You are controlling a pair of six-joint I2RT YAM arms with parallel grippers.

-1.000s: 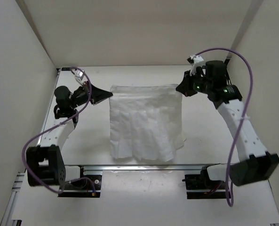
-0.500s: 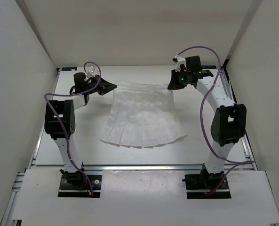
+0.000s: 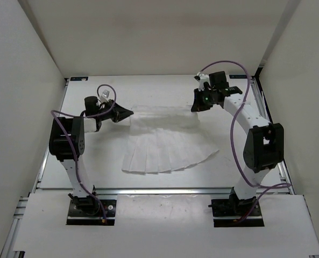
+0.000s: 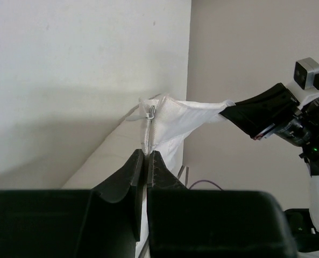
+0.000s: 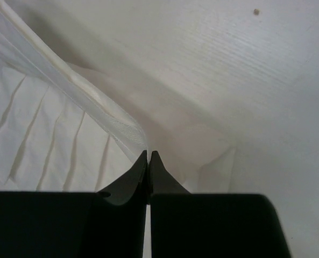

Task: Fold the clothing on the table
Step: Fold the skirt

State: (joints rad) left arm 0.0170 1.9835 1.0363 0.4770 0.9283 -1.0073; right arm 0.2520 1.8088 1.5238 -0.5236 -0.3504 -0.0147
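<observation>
Left pincer (image 3: 129,113), right pincer (image 3: 195,106) pinch clothing (image 3: 164,148) over white table (image 3: 159,86); plain walls (image 3: 148,37).

Corners of clothing (image 3: 167,145) unseen inside left end effector (image 4: 145,155); right end effector (image 5: 148,155) too

This is a robotics lab test cell, set up as a closed booth. A flat white table (image 3: 94,161) is edged with silver metal rails (image 3: 164,190), and plain white walls (image 3: 19,80) shut it in along its left, far and right edges. Two machine arms, the left arm (image 3: 68,141) and the right arm (image 3: 264,146), stand bolted on black base plates (image 3: 92,210) at the table's near edge. Purple cables (image 3: 231,134) loop loosely along both arms. The light is even and white throughout.
</observation>
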